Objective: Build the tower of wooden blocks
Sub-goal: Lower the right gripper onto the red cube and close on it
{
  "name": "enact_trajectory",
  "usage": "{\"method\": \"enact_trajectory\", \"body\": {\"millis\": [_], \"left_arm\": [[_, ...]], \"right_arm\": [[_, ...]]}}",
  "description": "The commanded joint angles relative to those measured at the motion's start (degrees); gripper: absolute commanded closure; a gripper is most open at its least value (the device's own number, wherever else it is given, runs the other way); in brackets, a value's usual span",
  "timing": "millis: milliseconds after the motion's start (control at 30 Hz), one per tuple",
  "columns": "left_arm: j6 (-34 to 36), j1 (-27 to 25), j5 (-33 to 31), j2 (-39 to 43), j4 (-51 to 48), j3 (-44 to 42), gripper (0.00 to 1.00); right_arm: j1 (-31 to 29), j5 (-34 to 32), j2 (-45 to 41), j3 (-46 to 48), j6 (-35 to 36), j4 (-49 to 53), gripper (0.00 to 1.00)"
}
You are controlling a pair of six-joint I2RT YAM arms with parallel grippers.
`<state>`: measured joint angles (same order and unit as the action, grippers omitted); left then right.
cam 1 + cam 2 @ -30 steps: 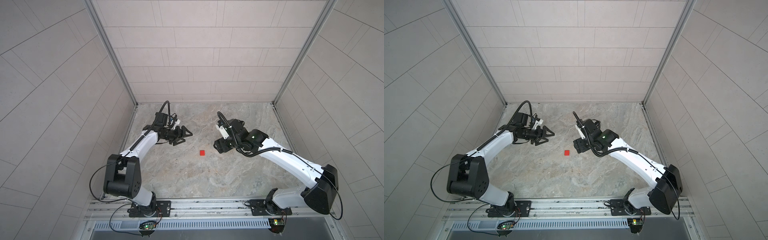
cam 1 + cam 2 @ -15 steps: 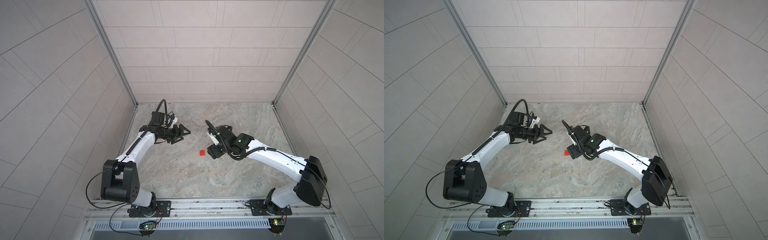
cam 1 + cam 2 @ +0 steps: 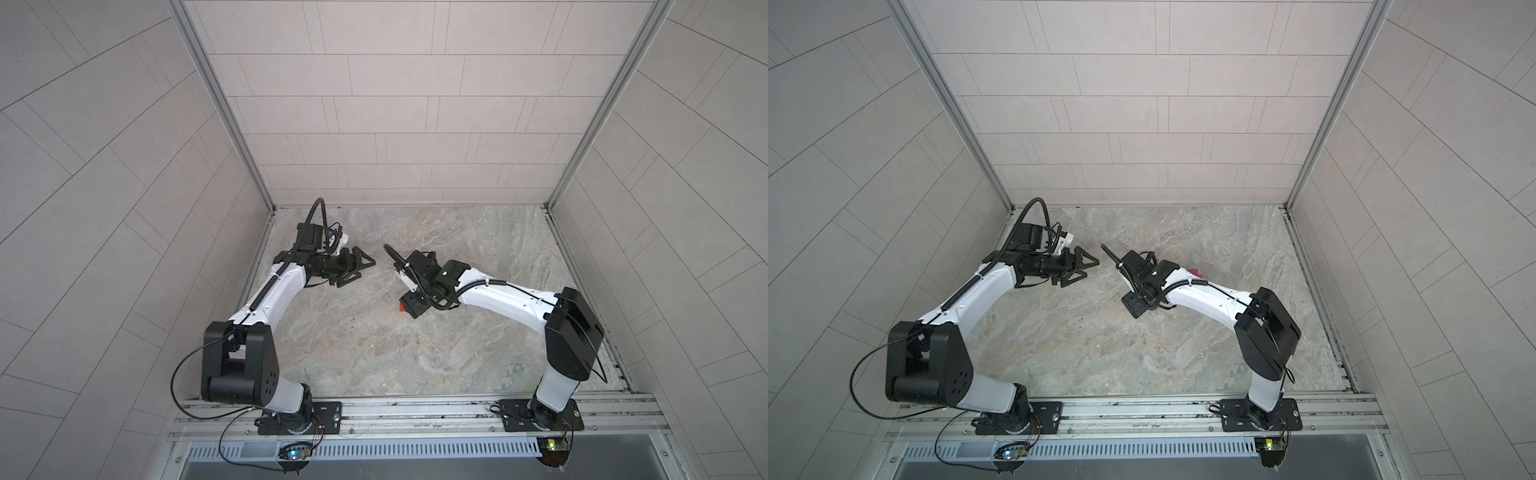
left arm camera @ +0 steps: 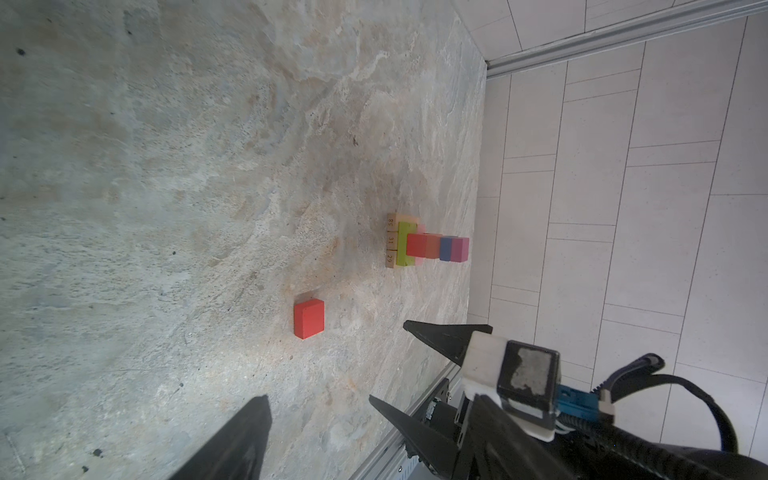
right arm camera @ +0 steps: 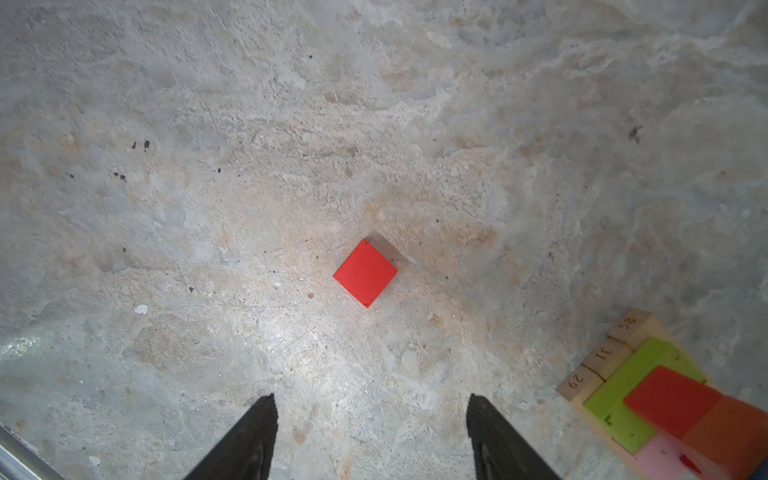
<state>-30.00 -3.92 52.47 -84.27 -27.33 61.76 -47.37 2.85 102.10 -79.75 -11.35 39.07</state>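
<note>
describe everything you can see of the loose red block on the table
The red block is a small, low piece with a square top, painted matte red, apparently wood, its edges slightly scuffed dark. It lies flat on the stone-patterned table, alone, clear of the block tower. Only the table touches it; no notch shows.

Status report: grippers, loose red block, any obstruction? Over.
Left gripper, right gripper open, empty. Red block loose on table, below right gripper. Tower apart. Path clear.
</note>
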Motion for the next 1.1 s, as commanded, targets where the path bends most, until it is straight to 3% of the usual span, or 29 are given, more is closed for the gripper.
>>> {"method": "enact_trajectory", "body": {"millis": [0,533,1067], "left_arm": [[0.47,0.94,0.07,1.29,-0.27,-0.47,0.19],[-0.08,3.16,-0.11,2.06,0.22,-0.84,0.19],[-0.3,3.47,0.2,1.91,0.44,-1.07,0.19]], "right_arm": [[-0.34,0.52,2.48,-1.26,4.12,1.55,0.27],[-0.26,-1.77,13.13,-5.59,4.7,-0.23,0.31],[1.96,-1.86,17.92,-7.74,2.51,-2.33,0.39]]}}
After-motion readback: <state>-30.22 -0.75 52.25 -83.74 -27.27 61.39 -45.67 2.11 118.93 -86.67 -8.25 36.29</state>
